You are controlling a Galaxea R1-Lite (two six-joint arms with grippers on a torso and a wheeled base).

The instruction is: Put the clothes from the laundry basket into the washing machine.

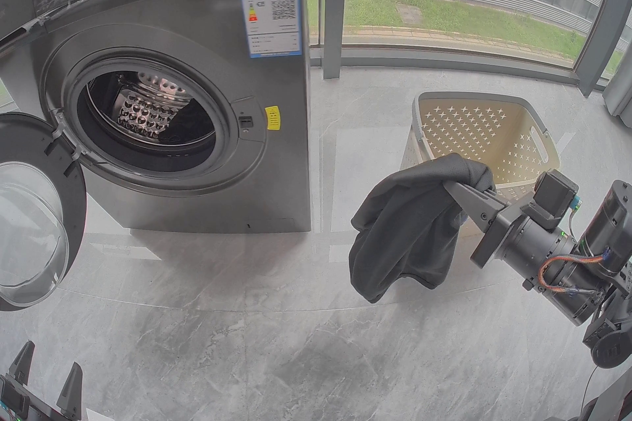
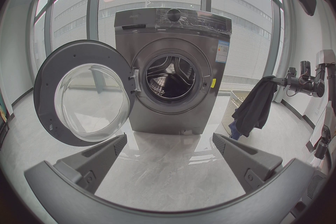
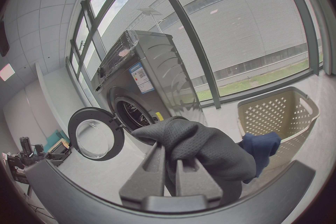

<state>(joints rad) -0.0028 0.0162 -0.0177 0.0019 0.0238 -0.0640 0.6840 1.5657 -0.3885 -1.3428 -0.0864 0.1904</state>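
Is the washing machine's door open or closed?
Open. The round door of the washing machine is swung out to one side, and the shiny metal drum shows through the opening.

Left gripper [image 2: 168, 161]: fingers [image 2: 94, 161] spread wide, glossy grey floor [image 2: 164, 179] between them. Straight ahead, well apart: grey front-load washing machine [image 2: 175, 28], round door [image 2: 84, 93] swung open, drum [image 2: 170, 76] exposed. Ahead, off to one side: right gripper [image 2: 278, 80] clamping dark grey garment [image 2: 255, 109], which hangs before beige laundry basket [image 2: 239, 98]. Blue cloth [image 2: 233, 133] below garment hem.
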